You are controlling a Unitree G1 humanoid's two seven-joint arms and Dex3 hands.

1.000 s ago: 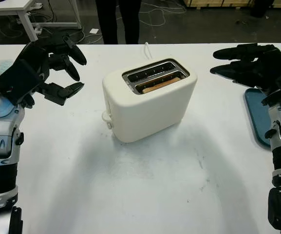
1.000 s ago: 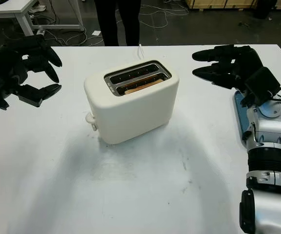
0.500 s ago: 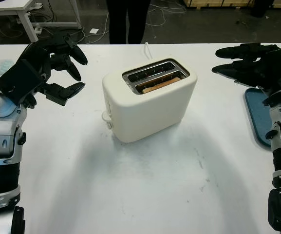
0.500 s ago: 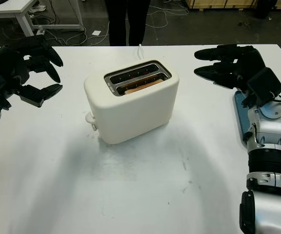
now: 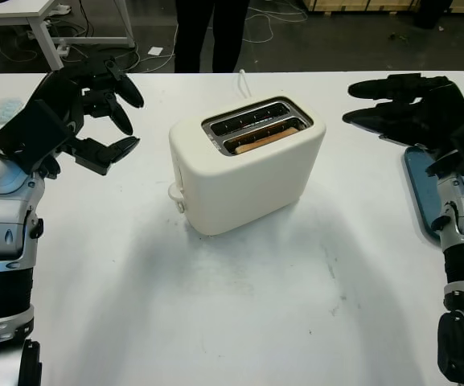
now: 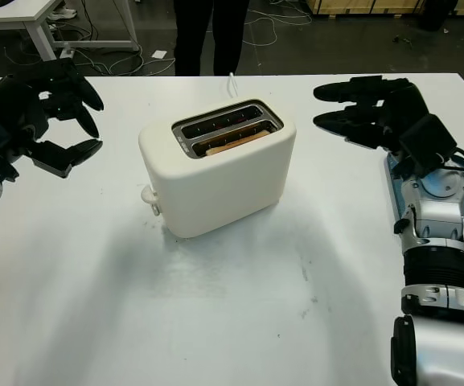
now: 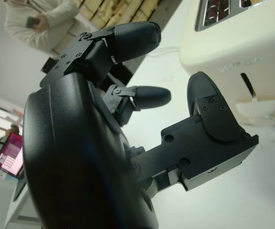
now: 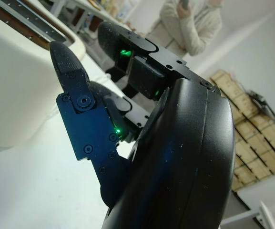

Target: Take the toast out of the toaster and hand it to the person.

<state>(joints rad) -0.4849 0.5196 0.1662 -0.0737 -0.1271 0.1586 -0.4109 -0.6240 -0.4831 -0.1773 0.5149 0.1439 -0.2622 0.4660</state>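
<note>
A cream two-slot toaster (image 5: 244, 173) stands mid-table, its lever (image 5: 174, 193) facing the near left. A slice of toast (image 5: 264, 139) sits low in the nearer slot; the farther slot looks empty. My left hand (image 5: 107, 104) hovers nearly closed above the table, left of the toaster and apart from it. My right hand (image 5: 392, 103) hovers open to the toaster's right, fingers pointing toward it, with a gap between. A person's dark legs (image 5: 211, 32) stand beyond the far table edge.
A blue tray (image 5: 426, 189) lies at the table's right edge under my right forearm. The toaster's white cord (image 5: 243, 80) runs off the far edge. A white desk (image 5: 30, 20) and floor cables lie beyond at the back left.
My right hand has edged slightly left toward the toaster. The person's legs shifted a little right. The left hand and the toaster stay where they were.
</note>
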